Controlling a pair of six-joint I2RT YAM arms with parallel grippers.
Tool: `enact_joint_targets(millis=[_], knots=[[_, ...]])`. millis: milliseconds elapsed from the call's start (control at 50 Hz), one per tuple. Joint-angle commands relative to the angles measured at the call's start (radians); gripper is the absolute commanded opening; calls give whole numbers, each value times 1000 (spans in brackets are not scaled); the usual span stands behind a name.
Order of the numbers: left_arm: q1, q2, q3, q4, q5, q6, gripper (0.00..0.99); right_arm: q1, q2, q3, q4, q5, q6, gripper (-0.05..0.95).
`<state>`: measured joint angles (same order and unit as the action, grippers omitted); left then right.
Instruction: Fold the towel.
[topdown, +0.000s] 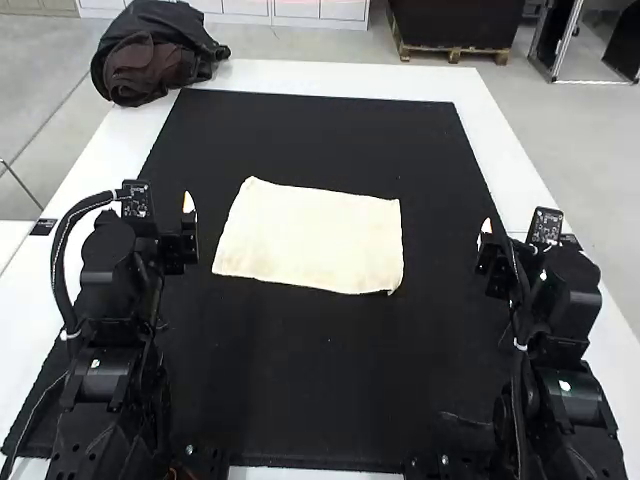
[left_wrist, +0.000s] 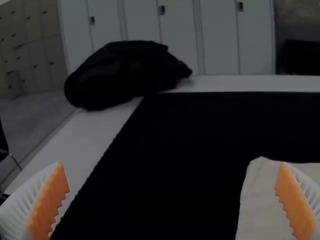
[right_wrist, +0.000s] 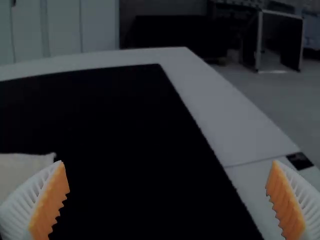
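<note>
The towel (topdown: 310, 238) lies spread in a rough four-sided shape on the black mat (topdown: 330, 390), which covers much of the white worktop (topdown: 508, 170). Its surface is nearly smooth, with a small irregularity at the near right corner, too small to read as a fold or a curl; whether there is one layer or more cannot be told. The left hand (topdown: 189, 204) is near the towel's left edge, and the right hand (topdown: 486, 230) is farther off, beyond the opposite edge. In the high view, both hands are partly hidden by their own dark housings, so little more than a pale tip of each can be made out. The left wrist view is dim, but the left hand (left_wrist: 171, 162) is plainly released, its two white fingers wide apart with orange pads (left_wrist: 49, 202) facing each other; one finger covers part of the towel, and the view's edge cuts off more of it. The right hand (right_wrist: 167, 161) is likewise released, its fingers spread, and one corner of the towel shows there, cropped and partly behind a finger. On the worktop's far left corner sits a dark bundle (topdown: 150, 55), its folds and openings hard to tell apart.
</note>
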<state>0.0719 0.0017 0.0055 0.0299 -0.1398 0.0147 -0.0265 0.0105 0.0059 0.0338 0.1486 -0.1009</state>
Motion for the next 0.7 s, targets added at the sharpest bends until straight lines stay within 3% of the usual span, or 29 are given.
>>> enact_joint_targets(millis=[0, 300, 420, 680], knots=[[-4, -5, -6, 5, -12, 8, 969, 0, -7, -6, 6, -3, 4, 911], [-4, -6, -4, 5, -12, 8, 969, 0, -6, -6, 6, -4, 4, 911], [-4, -5, -4, 4, -6, 8, 969, 2, -6, -6, -40, -175, 3, 911], [-4, -5, -4, 5, -6, 8, 969, -1, -7, -6, -35, -175, -8, 911]])
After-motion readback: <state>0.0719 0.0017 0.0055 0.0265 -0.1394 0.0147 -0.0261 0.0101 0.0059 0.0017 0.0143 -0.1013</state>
